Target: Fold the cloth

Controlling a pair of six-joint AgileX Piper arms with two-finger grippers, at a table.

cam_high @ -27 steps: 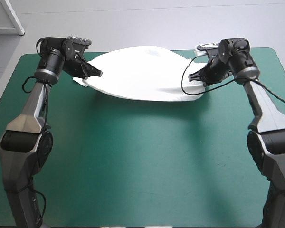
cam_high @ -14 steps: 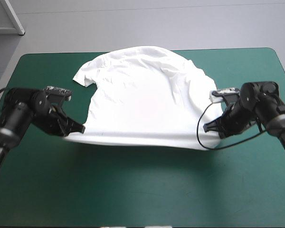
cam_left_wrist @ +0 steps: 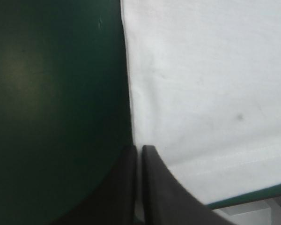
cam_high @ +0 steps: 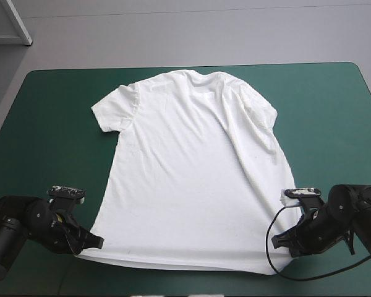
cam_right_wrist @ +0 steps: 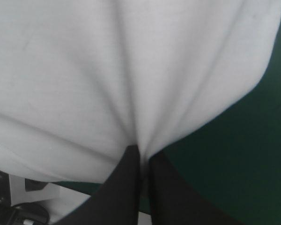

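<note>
The white T-shirt (cam_high: 188, 173) lies spread flat on the teal-green cover, collar toward the far edge, hem near the front edge. My left gripper (cam_high: 98, 242) pinches the hem's left corner, fingers all but shut on the T-shirt (cam_left_wrist: 201, 93) in the left wrist view. At the hem's right corner my right gripper (cam_high: 277, 240) is shut on the fabric; the T-shirt (cam_right_wrist: 131, 70) gathers into folds at the fingertips (cam_right_wrist: 131, 154).
The teal-green cover (cam_high: 55, 154) is bare on both sides of the shirt. The table's front edge lies just behind both grippers, and a thin green strip of the table top shows past the hem (cam_left_wrist: 253, 211).
Both grippers have pulled the hem from the far side toward the front edge. The shirt, lifted and bunched earlier, now lies stretched out flat.
</note>
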